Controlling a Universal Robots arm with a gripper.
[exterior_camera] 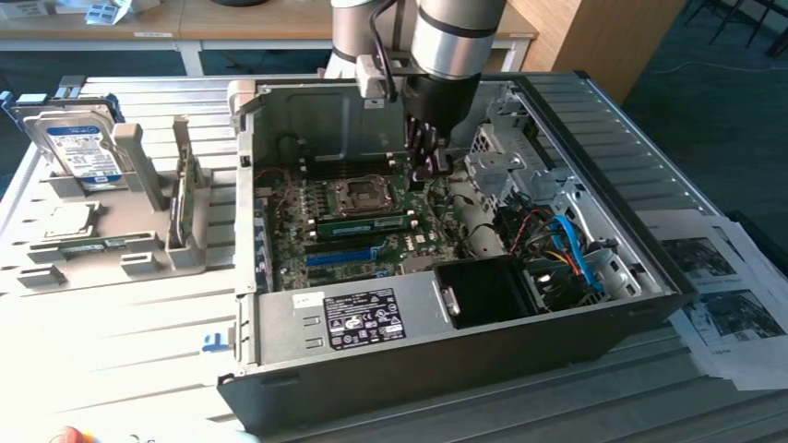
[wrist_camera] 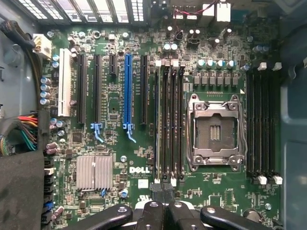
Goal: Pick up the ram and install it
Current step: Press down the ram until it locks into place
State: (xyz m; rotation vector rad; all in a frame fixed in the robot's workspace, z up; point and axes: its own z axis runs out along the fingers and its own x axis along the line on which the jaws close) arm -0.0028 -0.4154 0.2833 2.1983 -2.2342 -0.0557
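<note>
Green ram point(exterior_camera: 364, 224) on mobo point(wrist_camera: 144, 153); pincer point(exterior_camera: 430, 171) closed.

A pale slatted table point(exterior_camera: 124, 318) carried everything. An open computer case point(exterior_camera: 369, 318) lay on its side across the middle of it, opening upward. At the exterior view's left a grey moulded holder point(exterior_camera: 136, 260) rested flat on the slats, near the case. A small blue piece point(exterior_camera: 217, 343) lay just beside the case's near corner, and printed sheets point(exterior_camera: 726, 305) lay at the exterior view's right, close against the case.
</note>
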